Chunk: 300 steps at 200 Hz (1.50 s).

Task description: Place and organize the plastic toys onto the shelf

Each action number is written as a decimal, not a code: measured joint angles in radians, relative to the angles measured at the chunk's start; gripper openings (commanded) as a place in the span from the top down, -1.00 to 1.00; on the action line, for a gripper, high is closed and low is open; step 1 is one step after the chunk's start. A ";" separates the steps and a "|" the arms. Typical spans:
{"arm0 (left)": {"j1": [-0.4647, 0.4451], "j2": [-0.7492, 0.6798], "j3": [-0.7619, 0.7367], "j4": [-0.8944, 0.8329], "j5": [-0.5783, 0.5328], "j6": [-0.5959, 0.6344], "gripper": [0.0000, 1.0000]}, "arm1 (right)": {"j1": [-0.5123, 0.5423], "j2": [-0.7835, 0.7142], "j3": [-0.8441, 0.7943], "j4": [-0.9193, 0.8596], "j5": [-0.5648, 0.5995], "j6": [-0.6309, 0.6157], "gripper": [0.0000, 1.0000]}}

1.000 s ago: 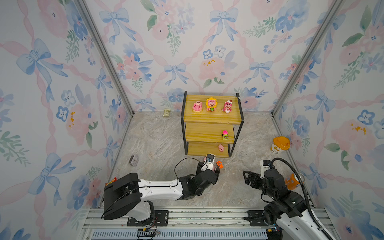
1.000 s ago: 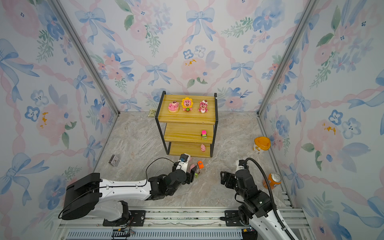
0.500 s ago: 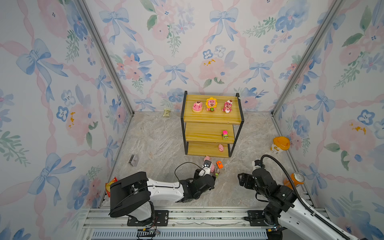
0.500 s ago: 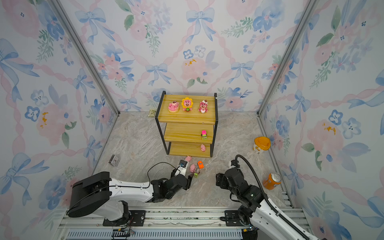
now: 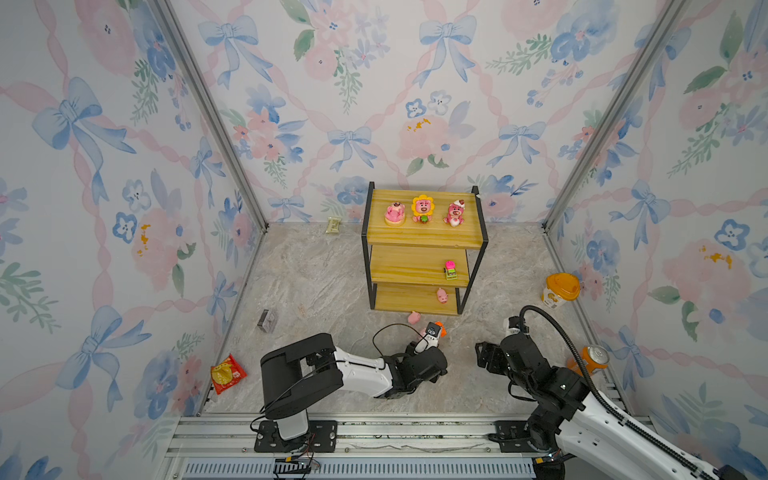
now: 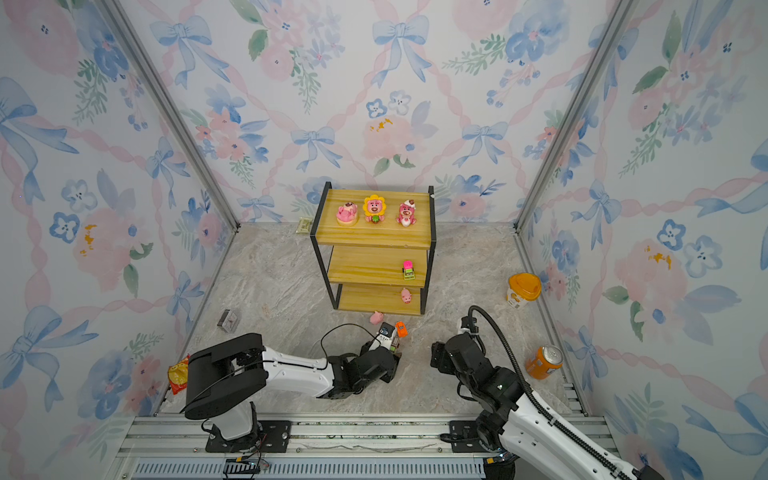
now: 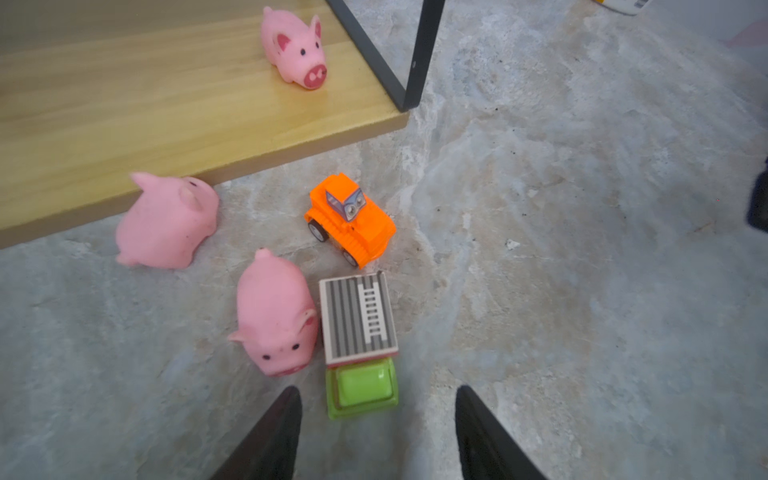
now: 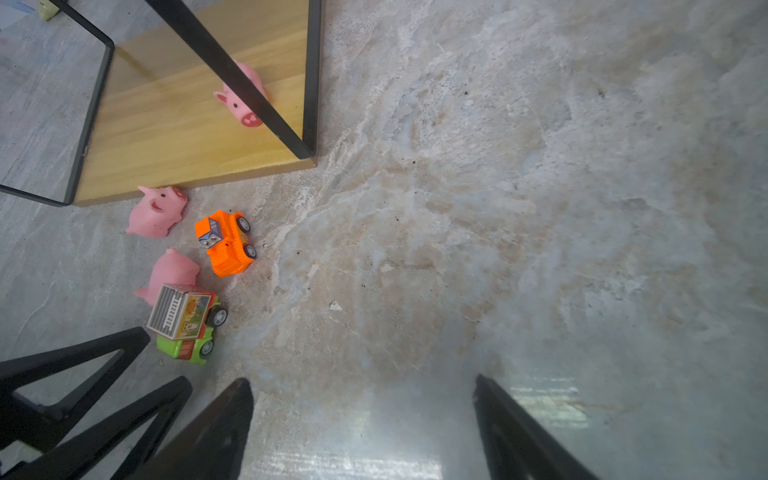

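Currently left gripper (image 7: pixel 377 390) half-spread, tips straddling the red-green truck (image 7: pixel 359 320), seemingly not touching; right gripper (image 8: pixel 361 379) spread wide over floor (image 8: pixel 498 208).

We see the shelf (image 5: pixel 424 239) in yellow-tan wood grain with a thin black frame. The bears (image 5: pixel 395 214) are pink, and the middle bear (image 5: pixel 423 209) wears a ring of yellow petals. The small car (image 5: pixel 450 270) is pink over green. The pigs (image 7: pixel 274 311) are pink with darker snouts. The orange car (image 7: pixel 351 220) is orange with blue-grey windows and black wheels. The truck (image 7: pixel 359 332) has a lime-green cab and a grey-and-white striped roof with a white ladder print. The desk (image 5: pixel 316 282) is grey-beige marble. The walls (image 5: pixel 415 83) show blue bows and pink ribbons. At three o'clock from the shelf, the cup (image 5: pixel 561 286) has a yellow lid. At eight o'clock, the packet (image 5: pixel 227 373) is red and yellow.
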<state>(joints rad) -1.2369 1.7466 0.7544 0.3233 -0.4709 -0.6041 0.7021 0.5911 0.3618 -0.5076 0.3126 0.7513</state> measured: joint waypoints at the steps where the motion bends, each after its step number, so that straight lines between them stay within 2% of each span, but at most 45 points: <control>1: 0.000 0.003 0.002 0.000 0.001 0.000 -0.21 | 0.000 -0.001 0.000 0.000 0.000 0.000 -0.72; 141: 0.061 0.049 0.031 0.005 0.037 -0.029 -0.14 | 0.000 -0.037 0.000 -0.016 0.030 -0.003 -0.72; 196: 0.072 0.052 0.031 0.005 0.053 -0.029 0.04 | 0.000 -0.051 0.000 -0.031 0.037 -0.003 -0.72; 258: 0.072 0.064 0.031 0.005 0.061 -0.029 0.09 | -0.001 -0.060 0.000 -0.042 0.037 -0.003 -0.72; 300: 0.072 0.064 0.031 0.005 0.060 -0.029 0.26 | -0.001 -0.064 0.000 -0.045 0.037 -0.003 -0.72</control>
<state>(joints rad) -1.1645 1.8103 0.7849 0.3286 -0.4107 -0.6327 0.7013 0.5270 0.3618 -0.5529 0.3492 0.7483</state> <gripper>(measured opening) 0.395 0.861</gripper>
